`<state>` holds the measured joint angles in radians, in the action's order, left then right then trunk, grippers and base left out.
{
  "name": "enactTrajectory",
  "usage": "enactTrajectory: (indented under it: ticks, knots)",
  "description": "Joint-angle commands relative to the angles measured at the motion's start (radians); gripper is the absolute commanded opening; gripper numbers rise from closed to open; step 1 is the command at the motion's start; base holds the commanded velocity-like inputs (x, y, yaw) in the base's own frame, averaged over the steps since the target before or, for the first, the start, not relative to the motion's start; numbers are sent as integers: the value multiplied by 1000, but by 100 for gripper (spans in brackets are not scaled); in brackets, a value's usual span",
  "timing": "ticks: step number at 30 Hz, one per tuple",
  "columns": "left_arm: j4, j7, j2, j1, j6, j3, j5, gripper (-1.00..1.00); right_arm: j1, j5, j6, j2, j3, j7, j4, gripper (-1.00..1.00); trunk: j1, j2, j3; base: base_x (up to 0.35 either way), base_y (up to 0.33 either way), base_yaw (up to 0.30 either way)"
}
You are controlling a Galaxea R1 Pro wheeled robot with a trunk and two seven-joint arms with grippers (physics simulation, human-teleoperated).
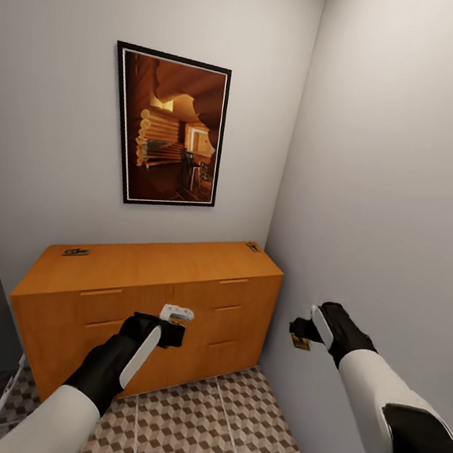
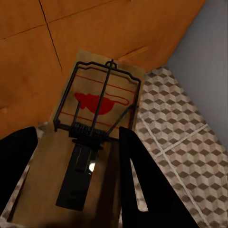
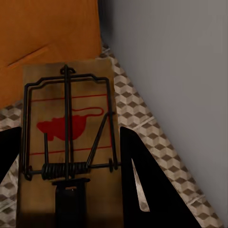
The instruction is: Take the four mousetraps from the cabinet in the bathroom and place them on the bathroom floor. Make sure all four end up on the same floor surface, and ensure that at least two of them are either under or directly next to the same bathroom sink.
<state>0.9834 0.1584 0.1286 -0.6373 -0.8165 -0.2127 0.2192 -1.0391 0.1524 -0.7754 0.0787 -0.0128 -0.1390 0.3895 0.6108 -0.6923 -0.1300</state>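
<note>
Holding a trap in each claw — left gripper (image 1: 174, 334) clamped on one trap (image 2: 90, 137), right gripper (image 1: 304, 334) on another (image 3: 66, 142), both raised before the cabinet (image 1: 150, 295). Two more traps (image 1: 75, 252) sit on top. Next, I'd say: lower these to the floor (image 1: 223, 431).

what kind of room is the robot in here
Probably a corner of a home room, possibly a bathroom: cube-patterned floor tiles, a low orange-brown cabinet against plain walls, and a framed picture. No plumbing fixture confirms it.
</note>
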Motion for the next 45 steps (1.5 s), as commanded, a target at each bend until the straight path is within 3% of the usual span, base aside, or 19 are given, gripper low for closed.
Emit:
enactTrajectory:
  ticks: [1, 4, 6, 9, 12, 14, 17, 20, 25, 27, 28, 31, 33, 45]
  knots:
    - [-18, 9, -15, -1, 3, -2, 16, -100, 0, 13, 90, -1, -2, -9, -72, -100, 0, -2, -2, -2, -1, 0]
    - [-104, 8, -43, 0, 54, 0, 19, -100, 0, -8, 355, -15, -5, -8, -301, -100, 0, -2, -2, 0, 0, 0]
    - [-226, 7, -65, 0, 149, 5, 20, -100, 9, -44, 508, -30, -5, -1, -413, -100, 0, -2, -2, 0, 0, 0]
    - [-449, 7, -78, 1, 334, 10, 30, -100, 63, -88, 587, -39, -6, 56, -454, -100, 0, -2, -2, 0, 0, 0]
    - [-713, 6, -87, 1, 571, 16, 73, -100, 139, -108, 659, -39, -6, 93, -464, -100, 0, -2, -2, 0, 0, 0]
    - [-891, -7, -104, 1, 745, 17, 97, -100, 211, -114, 747, -39, -6, 102, -467, -100, 0, -2, -2, 0, 0, 0]
    - [-1005, -55, -131, 4, 848, 18, 105, -100, 276, -122, 793, -39, -6, 105, -467, -100, 0, -2, -2, 0, 0, 0]
    - [-1051, -112, -173, 53, 908, 18, 108, -100, 353, -133, 839, -39, -6, 106, -468, -100, 0, -2, -2, 0, 0, 0]
    - [-1062, -127, -210, 138, 1023, 20, 112, -100, 437, -140, 902, -39, -6, 107, -468, -100, 0, -2, -2, 0, 0, 0]
    - [-1063, -128, -218, 168, 1068, 20, 136, -100, 466, -141, 940, -39, -6, 107, -468, -100, 0, -2, -2, 0, 0, 0]
    - [-1063, -129, -227, 188, 1102, 20, 171, -100, 486, -141, 975, -39, -6, 107, -468, -100, 0, -2, -2, 0, 0, 0]
    - [-1063, -130, -234, 217, 1158, 20, 235, -100, 518, -141, 1032, -38, -6, 107, -468, -100, 0, -2, -2, 0, 0, 0]
    - [-1063, -129, -235, 225, 1171, 19, 252, -100, 526, -138, 1046, -36, -6, 107, -468, -100, 0, -2, -2, 0, 0, 0]
    - [-1064, -124, -227, 245, 1176, 18, 264, -100, 531, -135, 1055, -36, -6, 106, -468, -100, 0, -2, -2, 0, 0, 5]
